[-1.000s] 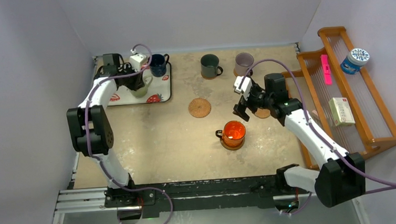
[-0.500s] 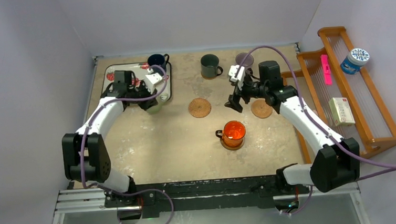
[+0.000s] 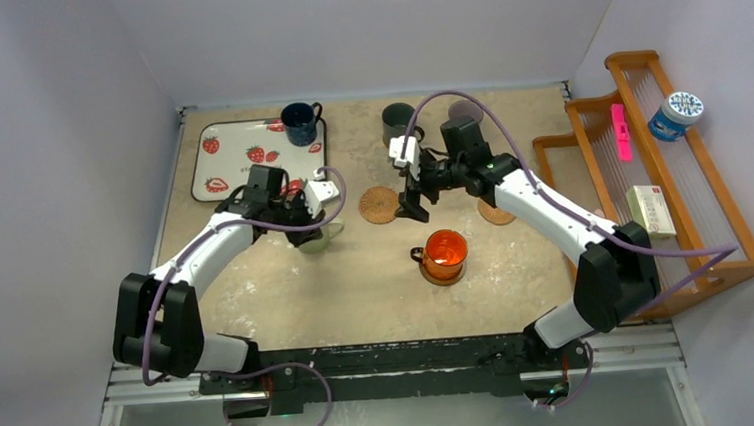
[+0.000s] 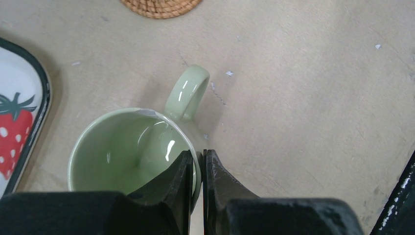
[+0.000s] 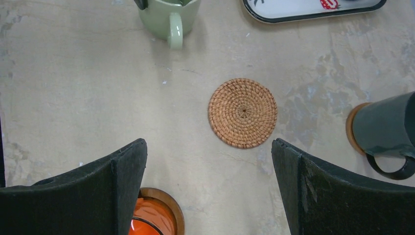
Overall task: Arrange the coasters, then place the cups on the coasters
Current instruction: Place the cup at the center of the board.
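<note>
Left gripper (image 4: 198,159), pinching the pale green mug (image 4: 132,147) by its rim, could clip the wide-spread right gripper (image 5: 208,147) hovering over the woven coaster (image 5: 242,112).

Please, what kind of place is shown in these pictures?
Probably a robot test booth, not a home: plain grey walls enclose a worn table, the left arm and right arm are bolted to a rail at its near edge, and a green mug and a coaster serve as props.

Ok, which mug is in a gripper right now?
The pale green ceramic mug: the left gripper pinches its rim. The orange mug, navy mug and dark green mug stand free.
</note>
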### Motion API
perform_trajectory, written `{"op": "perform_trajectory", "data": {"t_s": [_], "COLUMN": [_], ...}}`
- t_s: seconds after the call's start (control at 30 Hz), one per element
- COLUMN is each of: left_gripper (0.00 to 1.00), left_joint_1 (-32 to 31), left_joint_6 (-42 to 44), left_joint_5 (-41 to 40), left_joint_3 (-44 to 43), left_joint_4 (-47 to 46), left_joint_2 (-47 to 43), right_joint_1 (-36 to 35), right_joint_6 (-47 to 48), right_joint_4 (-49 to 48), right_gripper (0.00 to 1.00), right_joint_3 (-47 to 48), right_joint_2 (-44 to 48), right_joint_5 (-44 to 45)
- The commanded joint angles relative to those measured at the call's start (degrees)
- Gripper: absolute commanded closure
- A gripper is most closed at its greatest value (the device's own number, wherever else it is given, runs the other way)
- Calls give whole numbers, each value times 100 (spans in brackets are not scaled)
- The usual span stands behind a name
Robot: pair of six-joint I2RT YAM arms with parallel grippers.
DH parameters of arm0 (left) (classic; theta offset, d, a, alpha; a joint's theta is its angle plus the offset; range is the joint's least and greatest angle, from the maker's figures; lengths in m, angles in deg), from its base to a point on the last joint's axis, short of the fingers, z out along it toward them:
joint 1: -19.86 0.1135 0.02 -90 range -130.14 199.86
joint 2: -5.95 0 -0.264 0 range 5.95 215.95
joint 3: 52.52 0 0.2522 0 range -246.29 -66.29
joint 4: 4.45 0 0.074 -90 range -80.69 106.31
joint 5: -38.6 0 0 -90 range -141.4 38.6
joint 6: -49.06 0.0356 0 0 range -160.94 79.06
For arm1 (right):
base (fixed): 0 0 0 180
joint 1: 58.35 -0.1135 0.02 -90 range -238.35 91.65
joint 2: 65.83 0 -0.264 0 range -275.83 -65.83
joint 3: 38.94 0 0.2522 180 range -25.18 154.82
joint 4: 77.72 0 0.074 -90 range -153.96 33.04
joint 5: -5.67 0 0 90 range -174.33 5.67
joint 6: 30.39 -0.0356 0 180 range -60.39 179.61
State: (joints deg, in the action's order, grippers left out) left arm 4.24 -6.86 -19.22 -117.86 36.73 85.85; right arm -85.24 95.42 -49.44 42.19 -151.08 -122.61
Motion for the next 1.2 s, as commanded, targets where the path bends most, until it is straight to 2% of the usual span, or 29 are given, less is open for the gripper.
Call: {"op": "perform_trajectory", "data": {"t_s": [0.0,0.1,0.3,0.37,0.4,0.63,0.77,1.17], "left_gripper": [94,79,17,4,1,0,0,0], "left_joint_1": [-179,-213,-214,-214,-215,-169,125,2288], "left_joint_6": [17,-13,-51,-21,-3,-160,-489,-1292], "left_joint_5": [-2,-1,-90,-85,-91,-369,-620,-804], "left_joint_3": [25,52,251,327,339,323,392,855], "left_joint_4": [-482,-473,-582,-616,-604,-674,-1001,-2092], "left_joint_2": [-205,-172,-282,-396,-461,-1165,-1553,-1306], "right_joint_1": [-156,-193,-202,-211,-217,-474,-629,-1069], "right_joint_6": [-57,-52,-31,-18,-9,221,401,818], "right_joint_4": [-199,-260,-268,-239,-194,348,827,1941], "right_gripper": [1,1,1,1,1,1,1,1], "right_joint_3": [-16,-72,-113,-83,-58,418,1019,2923], "right_joint_2": [21,-16,-16,-38,-70,-542,-1021,-2763], "right_joint_5": [32,23,56,58,59,328,410,1015]}}
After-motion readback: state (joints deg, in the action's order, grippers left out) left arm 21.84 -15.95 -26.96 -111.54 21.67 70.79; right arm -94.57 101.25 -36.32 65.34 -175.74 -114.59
